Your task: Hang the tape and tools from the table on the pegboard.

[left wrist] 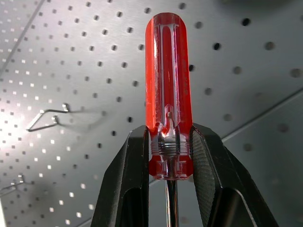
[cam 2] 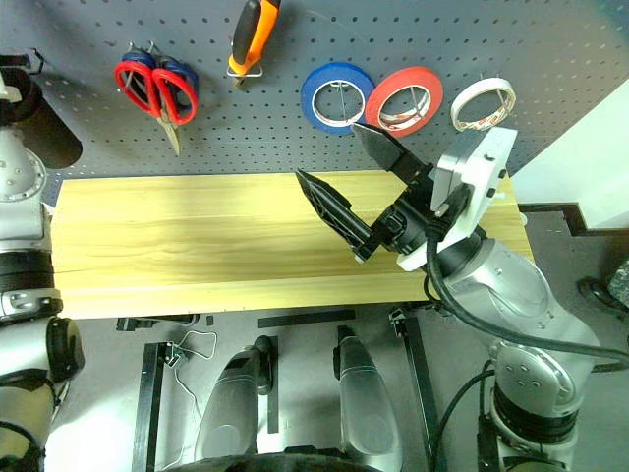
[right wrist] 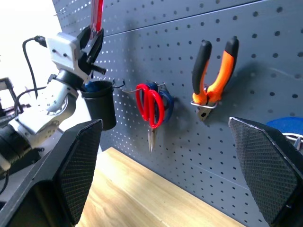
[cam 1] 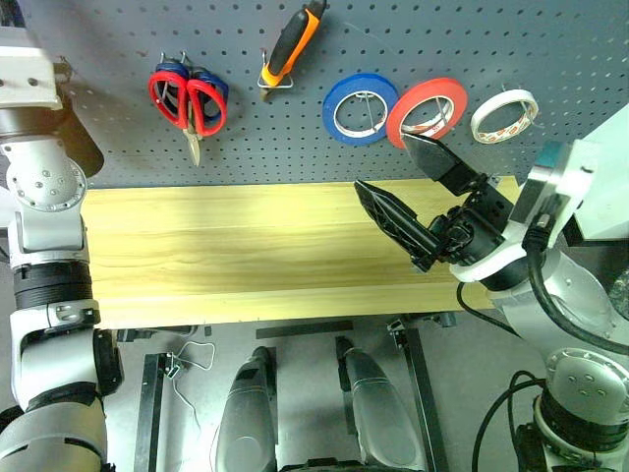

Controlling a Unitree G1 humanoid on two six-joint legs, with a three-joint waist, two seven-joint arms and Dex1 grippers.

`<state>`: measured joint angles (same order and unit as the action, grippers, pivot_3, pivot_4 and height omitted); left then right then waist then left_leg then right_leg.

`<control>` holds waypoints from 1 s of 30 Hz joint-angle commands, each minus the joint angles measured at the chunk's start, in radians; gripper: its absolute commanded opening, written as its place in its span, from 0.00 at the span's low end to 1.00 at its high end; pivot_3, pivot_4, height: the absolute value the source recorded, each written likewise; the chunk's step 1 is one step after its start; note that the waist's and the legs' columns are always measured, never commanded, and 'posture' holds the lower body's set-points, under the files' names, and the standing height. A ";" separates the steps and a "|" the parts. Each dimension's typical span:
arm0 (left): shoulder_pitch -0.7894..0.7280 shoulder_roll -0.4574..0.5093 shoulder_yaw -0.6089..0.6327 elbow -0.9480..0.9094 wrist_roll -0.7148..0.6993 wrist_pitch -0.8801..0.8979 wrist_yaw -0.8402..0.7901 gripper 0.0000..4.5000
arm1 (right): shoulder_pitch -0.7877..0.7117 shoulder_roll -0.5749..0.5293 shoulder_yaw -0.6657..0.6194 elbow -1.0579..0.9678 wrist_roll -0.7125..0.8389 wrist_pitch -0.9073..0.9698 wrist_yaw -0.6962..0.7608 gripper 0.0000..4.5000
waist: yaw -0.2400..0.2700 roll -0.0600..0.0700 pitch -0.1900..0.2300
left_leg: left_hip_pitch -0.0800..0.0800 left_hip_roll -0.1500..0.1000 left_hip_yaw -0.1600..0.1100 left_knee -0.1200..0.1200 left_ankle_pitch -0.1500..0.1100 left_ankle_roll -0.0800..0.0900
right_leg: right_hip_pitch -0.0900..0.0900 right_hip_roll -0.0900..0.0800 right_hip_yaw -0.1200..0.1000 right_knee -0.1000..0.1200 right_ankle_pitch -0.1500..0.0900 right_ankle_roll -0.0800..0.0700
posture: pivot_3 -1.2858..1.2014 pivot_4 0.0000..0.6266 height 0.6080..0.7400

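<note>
Left gripper (left wrist: 170, 156) pinching the red-handled screwdriver (left wrist: 168, 80) before the pegboard (left wrist: 71, 61); right gripper (cam 1: 418, 192) spread wide

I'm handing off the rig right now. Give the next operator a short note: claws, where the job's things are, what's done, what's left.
Left claw: shut on the screwdriver, held up by the pegboard.
Right claw: open, holding nothing, above the table.
Done: red scissors, pliers and white tape hang on the board.
Left: hang the screwdriver.
</note>
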<state>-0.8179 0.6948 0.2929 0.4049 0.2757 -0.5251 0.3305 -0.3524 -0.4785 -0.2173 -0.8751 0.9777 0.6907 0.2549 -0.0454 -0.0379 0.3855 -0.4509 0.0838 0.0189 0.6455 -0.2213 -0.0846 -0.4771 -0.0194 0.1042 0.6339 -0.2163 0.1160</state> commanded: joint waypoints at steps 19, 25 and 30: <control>0.012 -0.003 0.038 -0.047 -0.040 0.068 0.015 0.19 | 0.017 -0.148 -0.058 -0.016 0.127 -0.042 -0.080 1.00 | -0.002 0.000 0.001 | 0.000 0.000 0.000 0.000 0.000 0.000 | 0.000 0.000 0.000 -0.001 0.000 0.000 | 0.46 0.69 0.86; 0.012 0.004 0.057 -0.036 -0.059 0.106 0.022 0.19 | 0.027 -0.179 -0.064 -0.006 0.123 -0.044 -0.080 1.00 | -0.003 -0.001 0.001 | 0.000 0.000 0.000 0.000 0.000 0.000 | 0.000 0.000 0.000 -0.001 0.000 0.000 | 0.46 0.68 0.86; 0.018 0.015 0.064 -0.052 -0.047 0.115 0.029 0.49 | 0.039 -0.189 -0.060 -0.004 0.115 -0.050 -0.077 1.00 | -0.006 -0.001 0.001 | 0.000 0.000 0.000 0.000 0.000 0.000 | 0.000 0.000 0.000 -0.001 0.000 0.000 | 0.46 0.68 0.86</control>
<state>-0.8034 0.6785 0.3281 0.3900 0.2285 -0.4103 0.3454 -0.3193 -0.6535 -0.2539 -0.8574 1.0855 0.6694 0.1742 -0.0518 -0.0385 0.3864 -0.4511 0.0839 0.0191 0.6455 -0.2212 -0.0846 -0.4772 -0.0195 0.1044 0.6331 -0.2164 0.1161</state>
